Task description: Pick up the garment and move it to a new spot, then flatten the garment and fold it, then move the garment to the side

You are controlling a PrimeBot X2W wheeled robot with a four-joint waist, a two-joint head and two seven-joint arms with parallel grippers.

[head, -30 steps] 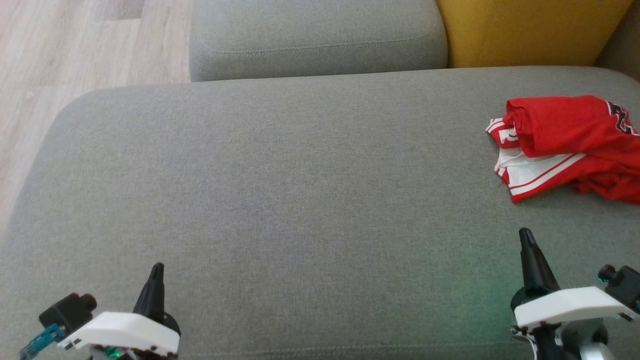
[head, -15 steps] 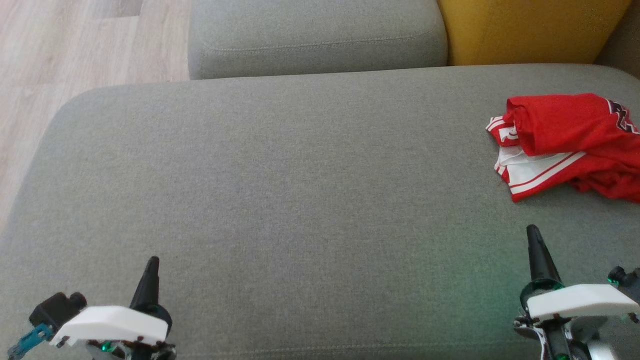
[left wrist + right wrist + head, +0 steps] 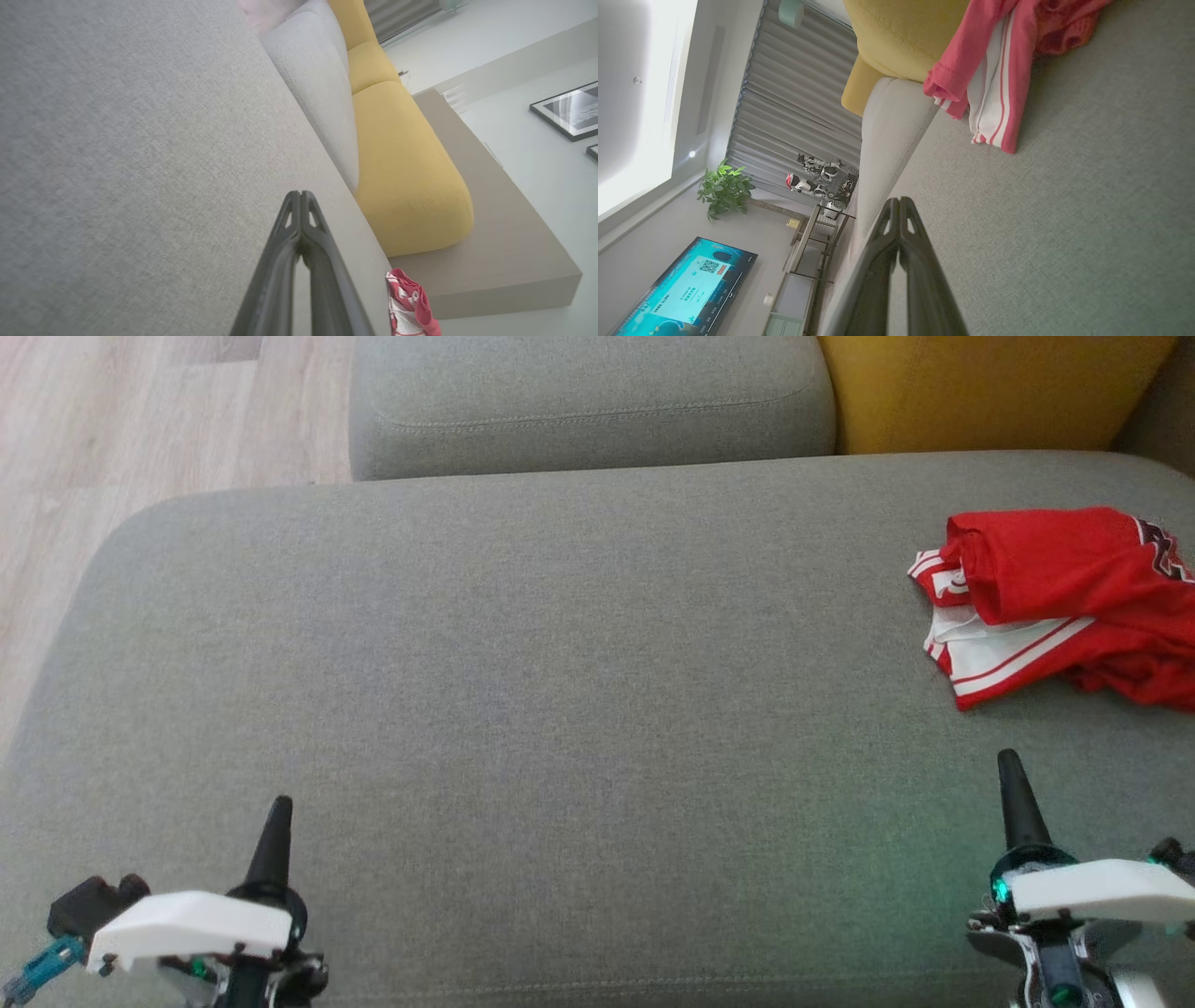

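A red garment (image 3: 1064, 602) with white striped trim lies crumpled at the far right of the grey sofa seat (image 3: 560, 691). It also appears in the right wrist view as the garment (image 3: 994, 79) ahead of the fingers, and in the left wrist view as a small red garment (image 3: 411, 303) far off. My right gripper (image 3: 1008, 761) is shut and empty, hovering a short way in front of the garment. At the lower left my left gripper (image 3: 280, 805) is shut and empty, far from the garment. Both wrist views show the fingertips pressed together.
A grey back cushion (image 3: 588, 401) and a yellow cushion (image 3: 980, 392) stand behind the seat. Wooden floor (image 3: 112, 439) lies to the left. The right wrist view shows a television (image 3: 686, 289), a plant (image 3: 724, 189) and curtains across the room.
Both grippers have drifted slightly outward and turned more upright in the head view. The garment lies as before.
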